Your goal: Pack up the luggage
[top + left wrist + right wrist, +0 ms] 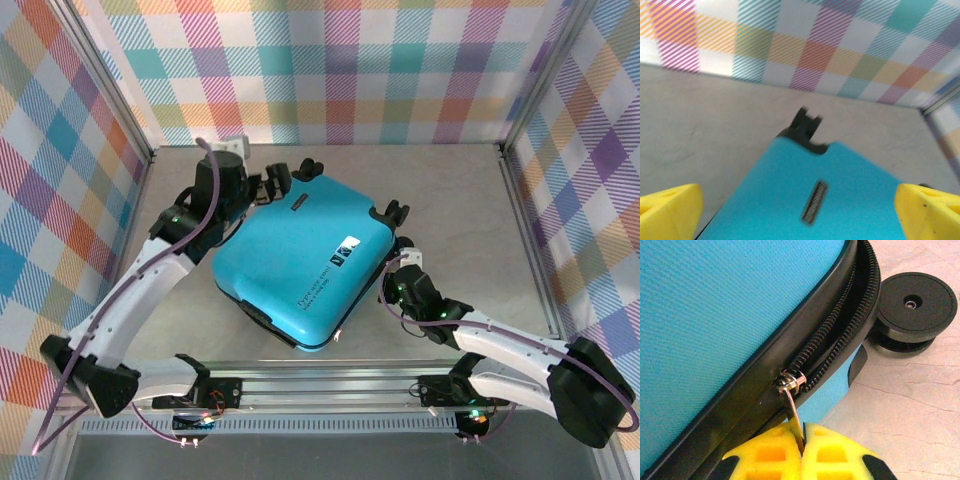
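Pastel plaid walls (pixel 350 70) enclose a grey, stone-patterned table (pixel 910 415). The luggage (pixel 305 265) lies flat and closed on it, directly beneath the left gripper and right against the front of the right one. The right gripper (pixel 802 440) is clamped on the thin metal zipper pull (pixel 792 412), whose tab vanishes between its yellow ribbed pads (pixel 840 455). The slider (pixel 788 381) sits just ahead of the fingertips, and two unjoined rows of black coil teeth (pixel 840 330) run away from it toward a black disc wheel (pixel 915 302). The left gripper (pixel 800 210) hovers over the shell's corner with its yellow fingers spread wide, holding nothing.

The step in hand looks like zipping the case shut. To do it well, the right arm should probably draw the slider along the seam's curve rather than outward, since the slim tab could slip from the pads or bind at the rounded corner. Pressing the left gripper onto the smooth, finely grained turquoise shell would likely stop the case sliding.
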Controlling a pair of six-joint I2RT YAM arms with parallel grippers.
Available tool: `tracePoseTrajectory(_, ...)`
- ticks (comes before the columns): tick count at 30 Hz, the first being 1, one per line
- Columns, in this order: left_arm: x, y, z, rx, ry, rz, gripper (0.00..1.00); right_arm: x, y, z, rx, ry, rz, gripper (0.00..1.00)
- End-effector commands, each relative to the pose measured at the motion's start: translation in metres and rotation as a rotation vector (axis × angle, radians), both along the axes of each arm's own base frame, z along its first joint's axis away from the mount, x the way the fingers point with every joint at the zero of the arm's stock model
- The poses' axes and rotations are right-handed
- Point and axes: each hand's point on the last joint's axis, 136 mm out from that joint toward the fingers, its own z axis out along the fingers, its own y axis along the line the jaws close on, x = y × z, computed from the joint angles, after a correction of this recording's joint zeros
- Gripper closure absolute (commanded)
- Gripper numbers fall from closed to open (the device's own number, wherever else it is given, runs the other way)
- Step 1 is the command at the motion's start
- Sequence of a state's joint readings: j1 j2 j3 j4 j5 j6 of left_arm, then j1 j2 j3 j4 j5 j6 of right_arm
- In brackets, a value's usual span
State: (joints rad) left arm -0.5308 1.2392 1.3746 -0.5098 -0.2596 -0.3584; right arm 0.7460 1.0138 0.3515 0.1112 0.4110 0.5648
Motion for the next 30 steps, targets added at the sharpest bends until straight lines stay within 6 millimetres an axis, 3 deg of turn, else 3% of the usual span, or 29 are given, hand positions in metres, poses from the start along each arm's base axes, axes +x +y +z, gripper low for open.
tracePoseTrajectory(1,-0.026,0.039,-0.059,0.132,0.205,0.128,0.03,-0.002,-0.025,-0.022,-0.085,0.056,-0.081,1.00)
tracePoseTrajectory(4,-0.054,0.073,-0.083,0.184,0.294,0.243,0.04,0.001,-0.024,-0.022,-0.086,0.068,-0.086,1.00)
tracePoseTrajectory(8,-0.093,0.110,-0.093,0.172,0.331,0.362,0.06,0.007,-0.022,-0.022,-0.080,0.095,-0.086,1.00)
tracePoseTrajectory(17,-0.151,0.144,-0.108,0.166,0.439,0.452,0.09,0.017,-0.009,-0.020,-0.065,0.118,-0.062,1.00)
tracePoseTrajectory(21,-0.166,0.138,-0.119,0.110,0.490,0.415,0.15,0.017,-0.009,-0.019,-0.069,0.119,-0.063,1.00)
tracePoseTrajectory(26,-0.175,0.109,-0.143,-0.010,0.566,0.291,0.22,0.019,-0.008,-0.017,-0.074,0.119,-0.059,1.00)
tracePoseTrajectory(30,-0.168,0.086,-0.156,-0.083,0.582,0.203,0.33,0.020,-0.003,-0.015,-0.068,0.117,-0.035,1.00)
